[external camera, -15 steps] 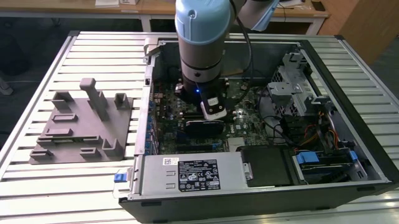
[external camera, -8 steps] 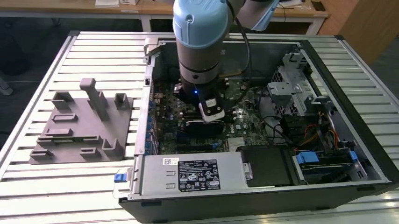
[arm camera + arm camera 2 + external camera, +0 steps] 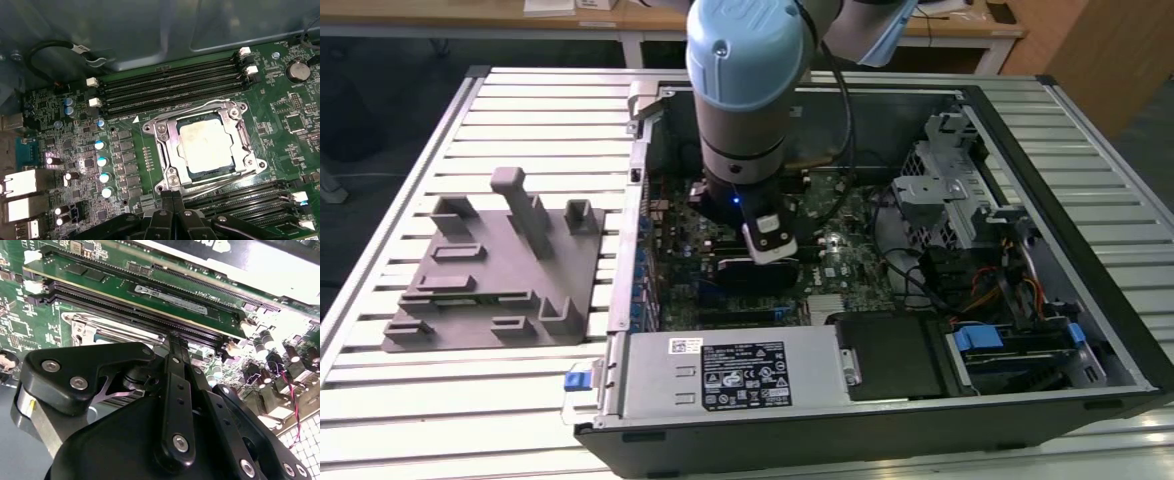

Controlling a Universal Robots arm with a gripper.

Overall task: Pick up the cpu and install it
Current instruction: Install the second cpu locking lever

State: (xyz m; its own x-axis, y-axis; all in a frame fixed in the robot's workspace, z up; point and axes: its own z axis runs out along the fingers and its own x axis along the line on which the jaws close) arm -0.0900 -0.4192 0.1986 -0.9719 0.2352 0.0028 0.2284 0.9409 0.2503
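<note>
Cpu (image 3: 206, 146) sits in socket (frame around it); gripper (image 3: 172, 197) just above, fingers together, empty.

Cpu (image 3: 206, 146) top pale silver, seemingly smudged; motherboard (image 3: 280, 107) green; gripper (image 3: 172, 200) black; fixture (image 3: 494, 265) grey.

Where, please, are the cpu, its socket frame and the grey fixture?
cpu (image 3: 206, 146), first wrist view, middle of its pale metal top.
socket frame (image 3: 166, 146), first wrist view, side bar.
grey fixture (image 3: 480, 300), exterior view, flat base.
</note>
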